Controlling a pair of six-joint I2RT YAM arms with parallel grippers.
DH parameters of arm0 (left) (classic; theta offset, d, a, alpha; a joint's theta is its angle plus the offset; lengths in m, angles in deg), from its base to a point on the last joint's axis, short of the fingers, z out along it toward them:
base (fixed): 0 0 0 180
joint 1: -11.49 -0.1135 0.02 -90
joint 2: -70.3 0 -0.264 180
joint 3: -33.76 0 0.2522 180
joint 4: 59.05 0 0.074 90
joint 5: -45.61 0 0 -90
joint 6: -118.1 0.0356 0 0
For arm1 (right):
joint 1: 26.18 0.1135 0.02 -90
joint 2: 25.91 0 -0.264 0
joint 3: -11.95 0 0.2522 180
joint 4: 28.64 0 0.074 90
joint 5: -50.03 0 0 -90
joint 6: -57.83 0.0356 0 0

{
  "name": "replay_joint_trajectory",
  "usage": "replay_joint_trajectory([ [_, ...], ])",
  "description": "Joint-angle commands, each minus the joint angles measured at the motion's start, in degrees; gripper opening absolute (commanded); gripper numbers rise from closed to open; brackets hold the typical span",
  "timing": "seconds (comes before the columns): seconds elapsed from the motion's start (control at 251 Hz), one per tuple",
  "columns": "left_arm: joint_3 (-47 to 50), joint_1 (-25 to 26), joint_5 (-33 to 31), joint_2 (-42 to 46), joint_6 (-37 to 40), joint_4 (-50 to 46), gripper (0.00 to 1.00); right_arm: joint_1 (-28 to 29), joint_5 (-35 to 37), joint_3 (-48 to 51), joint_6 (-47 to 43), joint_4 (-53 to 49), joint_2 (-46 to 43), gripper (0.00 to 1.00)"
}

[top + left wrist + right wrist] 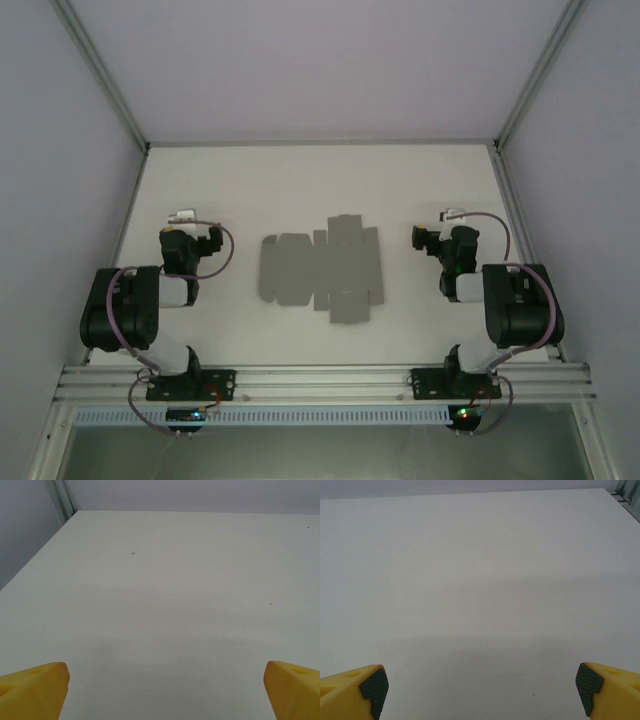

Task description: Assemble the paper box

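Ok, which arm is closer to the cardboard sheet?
Right, but only narrowly. The right arm sits just off the right edge of the sheet; the left arm sits off its left edge with a slightly wider gap. Neither touches it.

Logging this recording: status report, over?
Left gripper open, right gripper open, both holding nothing. Paper box a flat unfolded sheet on the table, between the arms, untouched. Nothing seen in the way.

The worktop (250,190) is plain white and matte, with pale walls along its left, right and far sides. The box (322,270), a grey cut-out sheet with many flaps, lies flat near the middle. A few faint specks mark the bare surface.
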Motion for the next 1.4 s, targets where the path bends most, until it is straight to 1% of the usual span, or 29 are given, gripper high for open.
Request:
replay_joint_trajectory([
  [0.0, -0.2, 0.0, 0.9, 0.3, 0.5, -0.2, 0.99, 0.3, 0.2, -0.2, 0.2, 0.2, -0.1, 0.99],
  [0.659, -0.4, 0.0, 0.9, 0.3, 0.5, -0.4, 0.99, -0.4, -2.2, -0.3, 0.4, -0.2, -0.1, 0.99],
  [0.854, -0.4, 0.0, 0.9, 0.3, 0.4, -0.4, 1.0, -0.5, -2.3, 0.0, 0.6, 0.2, -0.2, 0.99],
  [0.91, -0.6, 0.0, 0.7, 0.6, 0.4, -0.2, 0.99, -0.4, -1.2, 0.0, 0.7, 0.3, -1.0, 0.99],
  [0.93, -1.1, 0.0, 0.6, 1.2, 0.4, -1.6, 0.99, -0.3, -0.4, -0.2, 0.7, -0.2, -1.8, 0.99],
  [0.978, -3.3, 0.1, 0.4, 3.5, 0.4, -7.8, 1.0, 0.1, 1.2, -1.5, 0.5, -4.9, -4.9, 0.99],
  [1.078, -10.8, 0.7, 0.2, 8.3, 0.0, -25.1, 0.99, 0.8, 4.9, -9.7, 0.7, -24.2, -11.4, 0.99],
  [1.133, -14.5, 1.5, -0.1, 10.4, -4.5, -32.2, 0.99, 1.9, 5.6, -14.7, 3.6, -32.9, -13.4, 0.99],
  [1.197, -17.9, 1.9, 4.9, 11.8, -9.6, -38.2, 1.0, 4.0, 6.5, -20.5, 9.1, -42.4, -14.3, 0.99],
  [1.237, -20.3, 2.8, 7.2, 12.0, -12.4, -42.4, 1.0, 5.6, 5.5, -24.3, 12.4, -48.4, -14.1, 0.99],
  [1.269, -21.7, 3.8, 7.8, 11.6, -14.5, -44.8, 1.0, 7.1, 3.7, -26.7, 14.0, -52.0, -13.6, 0.98],
  [1.325, -24.1, 6.5, 8.3, 10.1, -17.7, -49.0, 1.0, 10.2, 0.8, -30.0, 16.0, -57.0, -12.5, 0.92],
  [1.397, -26.2, 10.6, 10.7, 7.9, -18.7, -52.7, 1.0, 14.7, -2.8, -32.2, 19.2, -60.9, -10.4, 0.83],
])
